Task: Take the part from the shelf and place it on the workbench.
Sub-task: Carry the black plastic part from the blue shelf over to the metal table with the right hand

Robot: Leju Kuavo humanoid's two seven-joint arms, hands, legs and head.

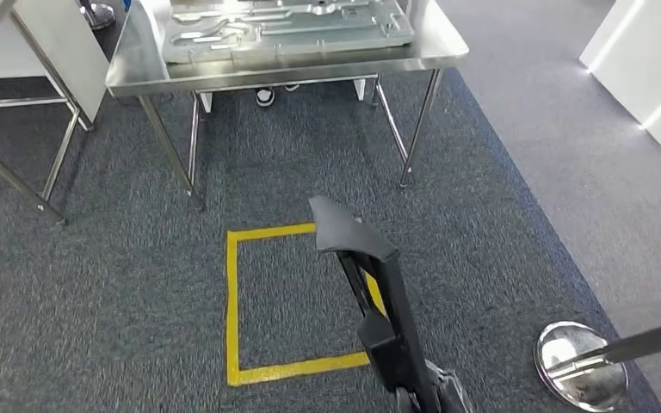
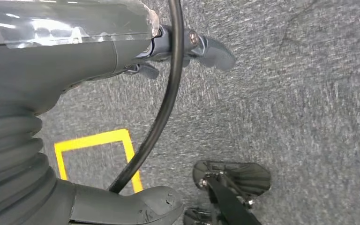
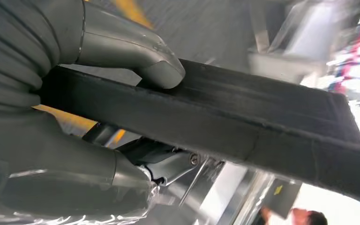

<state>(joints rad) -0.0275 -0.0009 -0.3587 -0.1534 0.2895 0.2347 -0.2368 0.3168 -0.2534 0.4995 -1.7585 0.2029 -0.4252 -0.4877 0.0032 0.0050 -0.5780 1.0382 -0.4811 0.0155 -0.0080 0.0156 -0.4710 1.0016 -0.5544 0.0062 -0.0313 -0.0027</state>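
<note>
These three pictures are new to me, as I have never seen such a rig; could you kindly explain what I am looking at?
They come from one two-legged robot with two arms and many-fingered hands. The wide picture is its head camera, looking forward and down at grey carpet with a yellow taped square. Ahead stands a steel workbench bearing a moulded grey tray. The long black part rising from the bottom edge is what the robot carries.

The other two pictures come from cameras at the wrists, so they look turned. The right wrist view shows the right hand gripping that black part, its thumb pressed on top. The left wrist view shows the left hand over the carpet, its fingers holding nothing.
</note>
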